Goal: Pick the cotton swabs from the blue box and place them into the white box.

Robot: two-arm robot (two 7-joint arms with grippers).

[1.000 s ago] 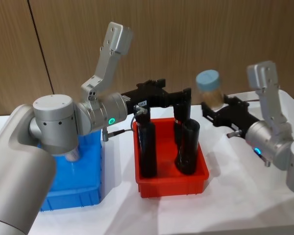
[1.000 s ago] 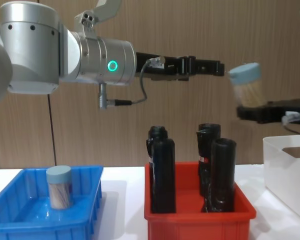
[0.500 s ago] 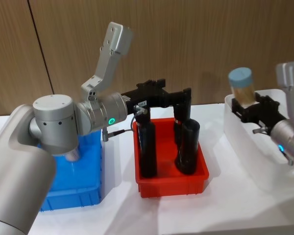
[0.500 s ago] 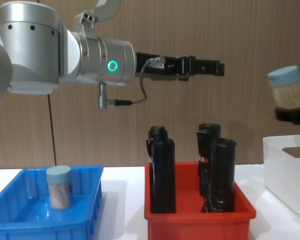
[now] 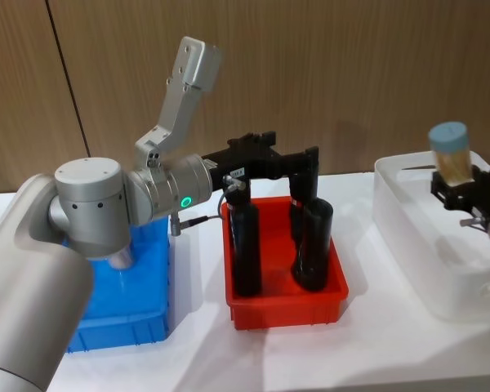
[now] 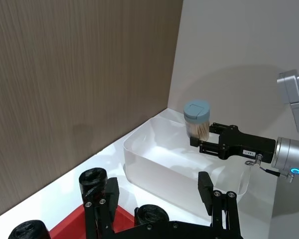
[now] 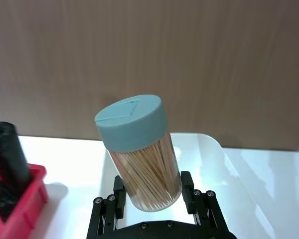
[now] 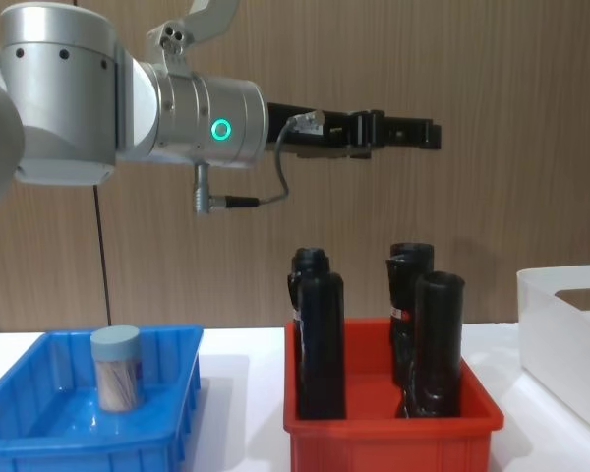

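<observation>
The right gripper [image 7: 152,194] is clamping the cotton swabs [image 7: 139,149], white box [image 5: 402,238] beneath it; the left gripper [image 6: 157,194] is hovering, fingers apart.

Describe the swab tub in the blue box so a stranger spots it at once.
Find the blue box on the robot's left of the table. One small clear tub of thin sticks stands upright inside. Its pale blue cap and short build separate it from the tall black cylinders in the neighbouring red bin.
</observation>
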